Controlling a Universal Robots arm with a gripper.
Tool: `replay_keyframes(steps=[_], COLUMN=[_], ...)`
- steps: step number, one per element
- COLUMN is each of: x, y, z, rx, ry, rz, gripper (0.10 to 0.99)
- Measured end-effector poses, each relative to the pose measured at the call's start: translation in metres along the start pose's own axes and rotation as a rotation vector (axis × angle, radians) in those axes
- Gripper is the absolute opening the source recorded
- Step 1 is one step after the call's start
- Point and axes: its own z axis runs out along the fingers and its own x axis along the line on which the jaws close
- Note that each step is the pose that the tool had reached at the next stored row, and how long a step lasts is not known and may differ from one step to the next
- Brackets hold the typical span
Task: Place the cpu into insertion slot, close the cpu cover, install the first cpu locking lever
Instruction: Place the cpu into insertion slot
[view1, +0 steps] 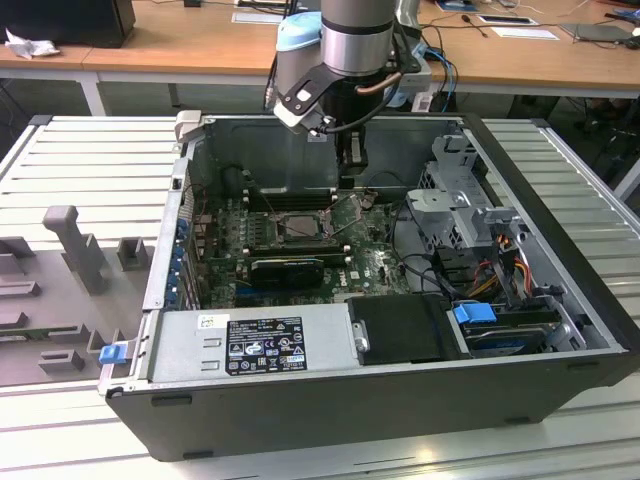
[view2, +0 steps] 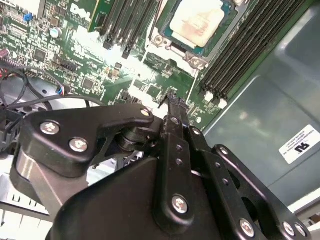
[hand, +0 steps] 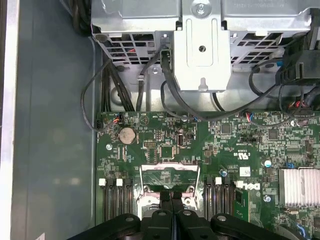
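Observation:
The cpu (view2: 196, 21), a pale silver-beige square, lies flat in the insertion slot (view1: 300, 226) on the green board inside the open computer case. The cpu cover (hand: 170, 165), a silver frame with a window, stands tilted up at the slot's edge, so the chip's face is bare. My gripper (view1: 352, 172) hangs just above the board at the cover's side of the slot. In both wrist views its black fingers (view2: 173, 102) are pressed together with nothing between them. The fingertips (hand: 171, 194) sit close to the raised cover; I cannot tell whether they touch it.
Black memory slots (view2: 240, 55) flank the socket. A metal drive cage (view1: 465, 200) with cables (view1: 500, 265) stands at the exterior view's right. The power supply (view1: 250, 345) fills the case's near side. A finned heat sink (hand: 298, 187) sits on the board.

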Motion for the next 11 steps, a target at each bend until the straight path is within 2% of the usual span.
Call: replay_keyframes(steps=[11], x=[0.0001], y=[0.0056], z=[0.0006], rx=[0.000], ry=[0.0000], rz=[0.000], gripper=[0.106])
